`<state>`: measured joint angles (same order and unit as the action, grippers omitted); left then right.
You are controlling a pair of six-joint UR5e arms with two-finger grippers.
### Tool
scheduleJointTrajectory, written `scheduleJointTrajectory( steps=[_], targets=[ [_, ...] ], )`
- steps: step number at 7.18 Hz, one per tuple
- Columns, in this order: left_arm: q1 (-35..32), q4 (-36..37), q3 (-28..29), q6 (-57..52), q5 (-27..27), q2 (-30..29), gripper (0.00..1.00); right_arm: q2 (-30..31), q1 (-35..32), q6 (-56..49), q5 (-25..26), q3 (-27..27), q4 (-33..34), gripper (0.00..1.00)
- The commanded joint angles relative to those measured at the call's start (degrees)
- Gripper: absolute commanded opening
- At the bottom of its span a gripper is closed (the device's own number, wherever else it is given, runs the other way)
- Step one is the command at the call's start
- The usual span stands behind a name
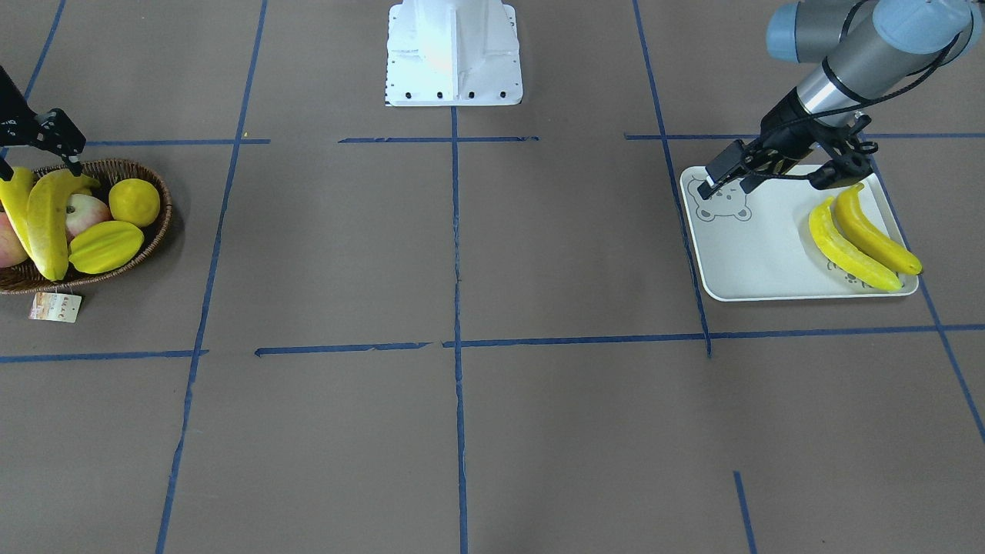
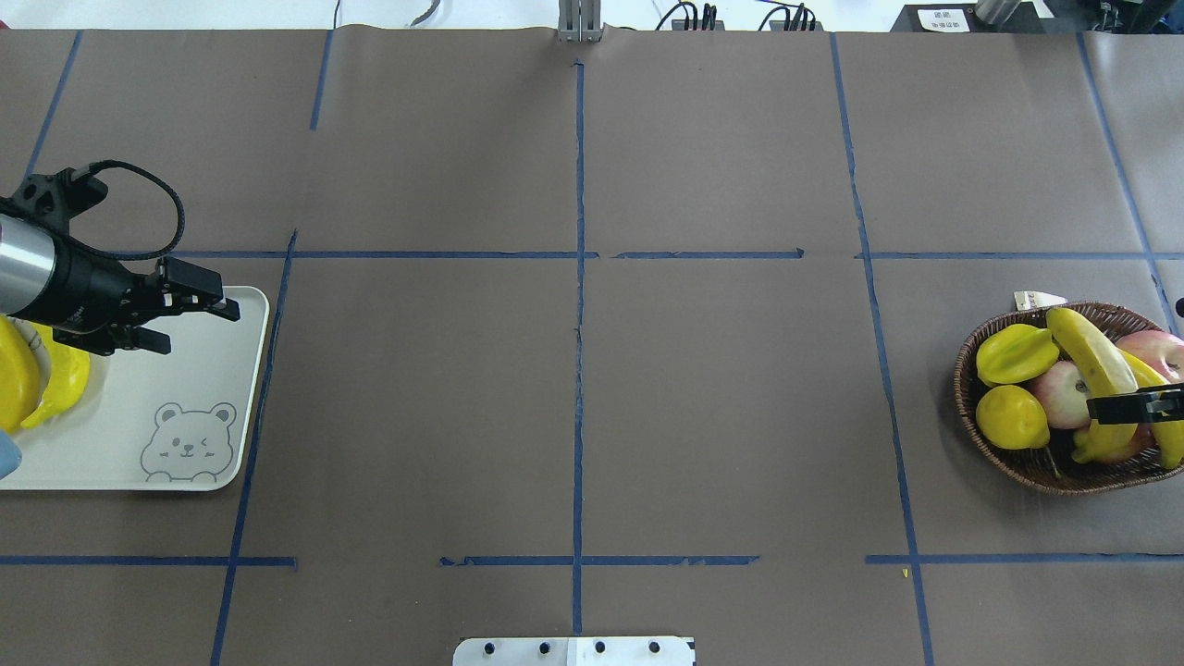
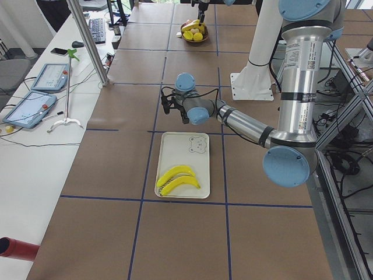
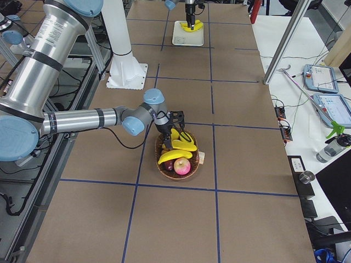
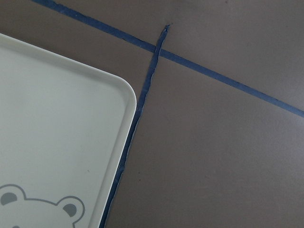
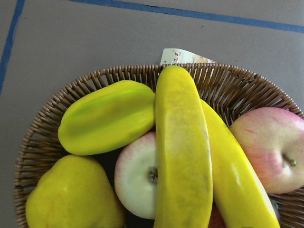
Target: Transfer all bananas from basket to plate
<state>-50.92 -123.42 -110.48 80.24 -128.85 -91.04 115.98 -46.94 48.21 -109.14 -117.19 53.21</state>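
Standing about halfway: showing two bananas [image 1: 850, 254] lying on plate [image 1: 754, 254], behind left gripper [image 2: 199, 328] hanging spread and empty; leaving two more in basket [image 6: 38, 137], right beneath right gripper [image 4: 174, 131], likewise spread and empty.

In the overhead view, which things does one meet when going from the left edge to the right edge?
Two bananas on the plate → left tool → blue centre tape line → basket of fruit.

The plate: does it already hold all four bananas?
No, only two bananas lie on the plate; two other bananas are in the basket.
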Motion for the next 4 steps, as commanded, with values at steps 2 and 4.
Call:
scheduleJointTrajectory(
  steps=[2, 4],
  targets=[
    [-0.14, -0.07, -0.09, 0.00, 0.00, 0.16, 1.00, -0.05, 2.55, 0.31, 1.81, 1.69, -0.04, 0.96],
    [-0.06, -0.07, -0.09, 0.00, 0.00, 0.24, 1.00, -0.40, 3.26, 0.31, 2.00, 1.78, -0.04, 0.96]
  ],
)
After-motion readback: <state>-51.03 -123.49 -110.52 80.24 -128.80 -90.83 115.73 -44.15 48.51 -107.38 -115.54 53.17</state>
